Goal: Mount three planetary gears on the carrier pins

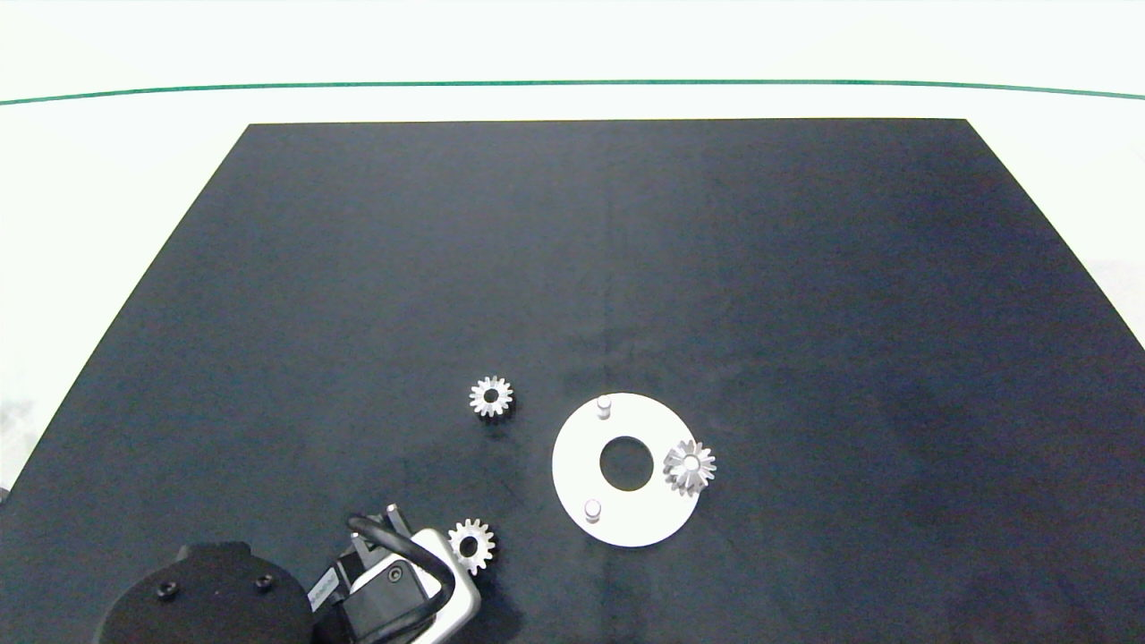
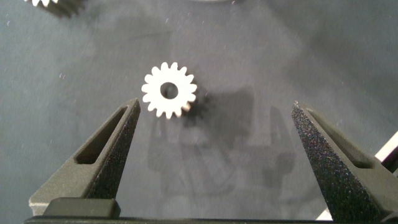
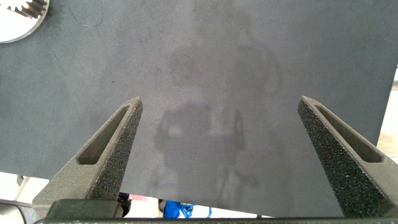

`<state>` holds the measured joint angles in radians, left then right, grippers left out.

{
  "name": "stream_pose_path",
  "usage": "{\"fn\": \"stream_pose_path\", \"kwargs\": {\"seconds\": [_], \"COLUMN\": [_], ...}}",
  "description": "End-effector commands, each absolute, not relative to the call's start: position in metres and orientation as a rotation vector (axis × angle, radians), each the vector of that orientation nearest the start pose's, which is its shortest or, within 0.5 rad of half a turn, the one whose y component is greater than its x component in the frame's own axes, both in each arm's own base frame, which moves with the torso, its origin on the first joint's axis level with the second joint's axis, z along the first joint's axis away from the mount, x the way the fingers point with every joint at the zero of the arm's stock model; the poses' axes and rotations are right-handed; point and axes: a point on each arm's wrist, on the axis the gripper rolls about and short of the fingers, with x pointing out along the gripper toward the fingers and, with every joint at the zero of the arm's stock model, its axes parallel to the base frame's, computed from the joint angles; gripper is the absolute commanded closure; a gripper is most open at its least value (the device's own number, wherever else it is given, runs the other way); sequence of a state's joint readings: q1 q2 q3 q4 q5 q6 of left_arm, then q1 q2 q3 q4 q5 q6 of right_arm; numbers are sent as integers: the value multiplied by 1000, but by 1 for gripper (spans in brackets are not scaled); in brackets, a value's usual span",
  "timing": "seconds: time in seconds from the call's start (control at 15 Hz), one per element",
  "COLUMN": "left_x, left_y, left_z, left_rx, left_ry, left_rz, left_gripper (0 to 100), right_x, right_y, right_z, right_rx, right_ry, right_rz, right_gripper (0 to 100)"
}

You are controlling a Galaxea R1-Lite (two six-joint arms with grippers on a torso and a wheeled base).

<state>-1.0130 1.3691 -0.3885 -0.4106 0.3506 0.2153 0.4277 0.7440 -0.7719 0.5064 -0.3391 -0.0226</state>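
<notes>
The white carrier disc (image 1: 581,461) lies flat on the black mat. One planetary gear (image 1: 690,465) sits on its right pin. The other two carrier pins, far (image 1: 604,407) and near (image 1: 592,511), stand bare. Two loose gears lie flat on the mat: one (image 1: 491,396) left of the disc, one (image 1: 470,544) at the front beside the left arm (image 1: 394,590). In the left wrist view this front gear (image 2: 169,91) lies just ahead of the open left gripper (image 2: 216,104), nearer one fingertip (image 2: 127,115), untouched. The right gripper (image 3: 221,99) hangs open over bare mat.
The black mat (image 1: 805,268) covers most of the white table, and a green line runs along the far side. The right wrist view catches a corner of the disc (image 3: 12,28) and the mat's near edge. The right arm is outside the head view.
</notes>
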Motion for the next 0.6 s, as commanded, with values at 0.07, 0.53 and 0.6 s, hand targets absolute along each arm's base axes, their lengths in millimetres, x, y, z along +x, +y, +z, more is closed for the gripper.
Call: {"fn": "stream_pose_path", "kwargs": {"seconds": [0.07,0.53,0.6], "left_x": [110,114,117], "left_y": [-161,-158,-158], "left_z": [140,134,135], "left_rx": [570,624,620], "left_ry": [378,429,430], "left_rz": [-692,-672,-663], "left_gripper": [0,0,0], "right_x": [41,39,39], "right_y": [10,9,9], "right_z": [237,234,233], "right_rx": [-203,-205,-207], "right_ry": [446,446,450], "right_rz": [91,93,93], "right_gripper": [0,0,0]}}
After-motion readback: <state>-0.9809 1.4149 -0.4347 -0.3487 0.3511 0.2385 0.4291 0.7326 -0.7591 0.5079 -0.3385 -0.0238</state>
